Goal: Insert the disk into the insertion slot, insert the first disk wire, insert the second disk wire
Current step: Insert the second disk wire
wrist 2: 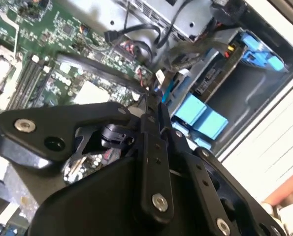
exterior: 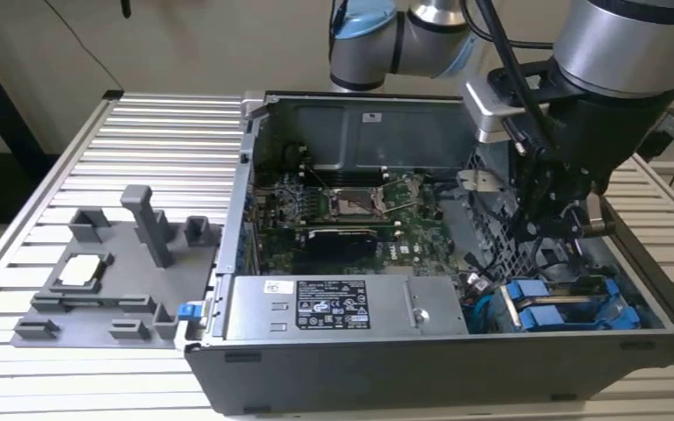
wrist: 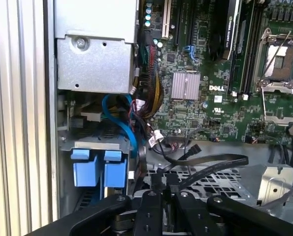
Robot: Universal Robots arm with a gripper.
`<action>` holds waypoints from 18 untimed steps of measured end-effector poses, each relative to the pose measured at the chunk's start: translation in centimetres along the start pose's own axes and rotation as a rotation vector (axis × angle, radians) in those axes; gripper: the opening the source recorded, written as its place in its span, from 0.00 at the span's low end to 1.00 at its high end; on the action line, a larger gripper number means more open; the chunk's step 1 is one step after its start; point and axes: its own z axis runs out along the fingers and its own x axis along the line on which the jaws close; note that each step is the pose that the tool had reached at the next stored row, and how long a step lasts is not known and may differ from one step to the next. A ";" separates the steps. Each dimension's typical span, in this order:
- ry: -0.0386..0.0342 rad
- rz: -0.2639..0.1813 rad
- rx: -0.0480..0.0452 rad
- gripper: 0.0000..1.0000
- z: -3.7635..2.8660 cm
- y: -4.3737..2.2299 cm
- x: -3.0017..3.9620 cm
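Observation:
The disk (exterior: 562,309) in its blue carrier lies inside the insertion slot (wrist: 94,144) at the case's front corner, on the exterior view's right. Its blue end tabs (wrist: 98,169) face out, and the tabs (wrist 2: 201,115) and grey disk body (wrist 2: 212,78) also appear in the second wrist view. My gripper (exterior: 551,250) hangs inside the case just behind the disk, over the perforated cage (exterior: 490,219). Its fingers (wrist 2: 147,110) stand together at the end of a flat black wire (wrist: 210,161). That wire (wrist 2: 99,69) curves over the motherboard to the fingertips (wrist: 157,183).
A silver labelled power-supply box (exterior: 337,307) fills the case's front. The motherboard (exterior: 337,210) lies behind it, with a bundle of coloured and blue cables (wrist: 124,123) beside the disk. A grey fixture plate (exterior: 115,272) stands on the slatted table at the exterior view's left.

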 end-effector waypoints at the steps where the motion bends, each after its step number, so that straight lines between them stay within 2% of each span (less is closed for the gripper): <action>1: -0.0006 0.000 -0.0004 0.16 -0.01 0.01 0.45; 3: -0.0028 0.000 -0.0010 0.16 0.05 -0.03 1.26; 6: -0.0065 0.001 -0.0022 0.16 0.37 -0.52 2.01; 16: -0.0146 0.003 -0.0083 0.16 1.70 -2.89 3.69; 18: -0.0195 0.003 -0.0081 0.16 2.00 -3.35 3.84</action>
